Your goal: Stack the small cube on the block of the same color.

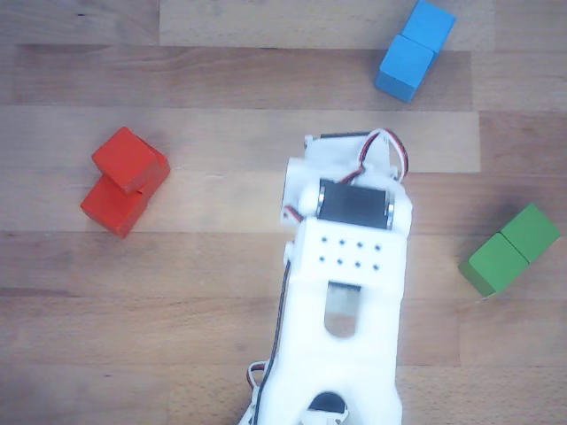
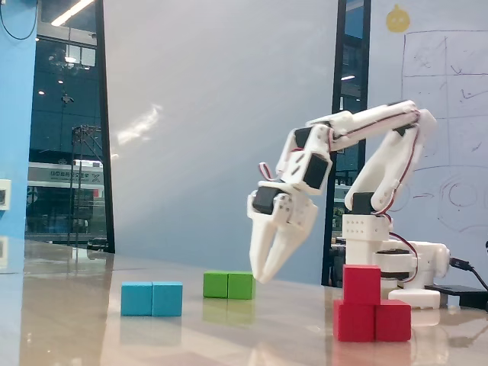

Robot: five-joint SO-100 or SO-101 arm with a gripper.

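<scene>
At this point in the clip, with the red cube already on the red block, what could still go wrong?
The small cube sits off-centre on the block, toward one end, so a nudge might tip it. The gripper hangs low between the green block and the red stack; a low sweep toward its base could clip either.

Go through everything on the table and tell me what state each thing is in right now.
small cube: stacked on the red block.
red block: flat on the table, cube on top.
blue block: flat, alone.
green block: flat, alone.
gripper: empty, hanging above the table, fingers close together.
</scene>
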